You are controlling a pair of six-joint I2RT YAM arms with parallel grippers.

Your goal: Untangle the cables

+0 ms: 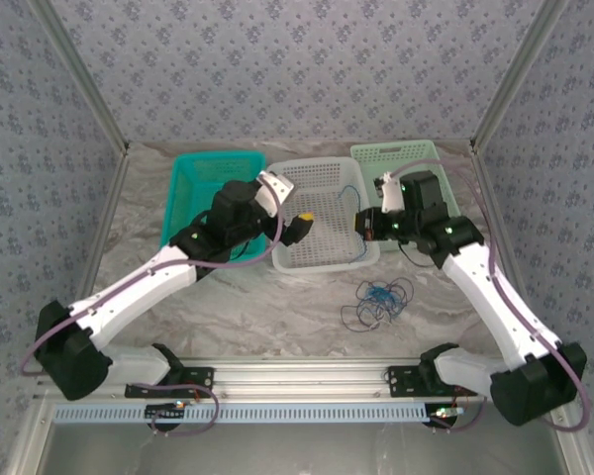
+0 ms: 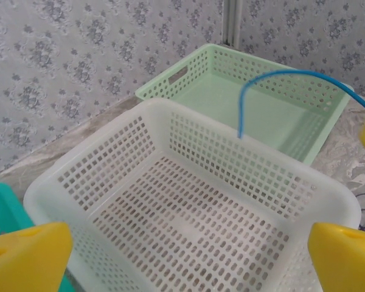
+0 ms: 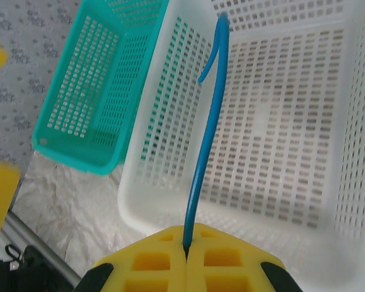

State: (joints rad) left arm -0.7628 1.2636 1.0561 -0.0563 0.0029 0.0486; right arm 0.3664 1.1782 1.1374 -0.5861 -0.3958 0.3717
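**A:** Why is the right tool (image 3: 186, 254) held over the white perforated plastic basket (image 3: 140, 201)?

**B:** Its yellow pads are pressed together on a thin bright blue cable (image 3: 202, 158), pinched right at the seam. I'd judge it is lifting that strand high so that it draws free of the others. The free end rises and curls over the basket's hollow.

**A:** And the left tool (image 1: 303, 224)?

**B:** Its jaws are wide apart with nothing between them. Its own camera has the two yellow fingertips (image 2: 24, 258) at the lower corners, with the basket's inside between them. It hangs over the basket's left part and faces the right tool across it. My guess is that it is placed to take or steady the loose end, but it grips nothing now.

**A:** Where are the rest of the cables?

**B:** A loose tangle of thin blue, black and pale cables (image 1: 378, 297) lies on the marbled grey worktop (image 1: 277, 317), just in front of the white basket's right corner. It is made of small, floppy, overlapping loops, densest in the blue middle, with dark loops straying outward.

**A:** Does the held strand run into that pile?

**B:** It is too fine to trace from above, so I can't tell.

**A:** What about the other baskets?

**B:** The teal perforated plastic basket (image 1: 193, 193) is on the left and the pale green perforated plastic basket (image 1: 406, 150) on the right. I see no cable in either, so the sorting looks barely begun.
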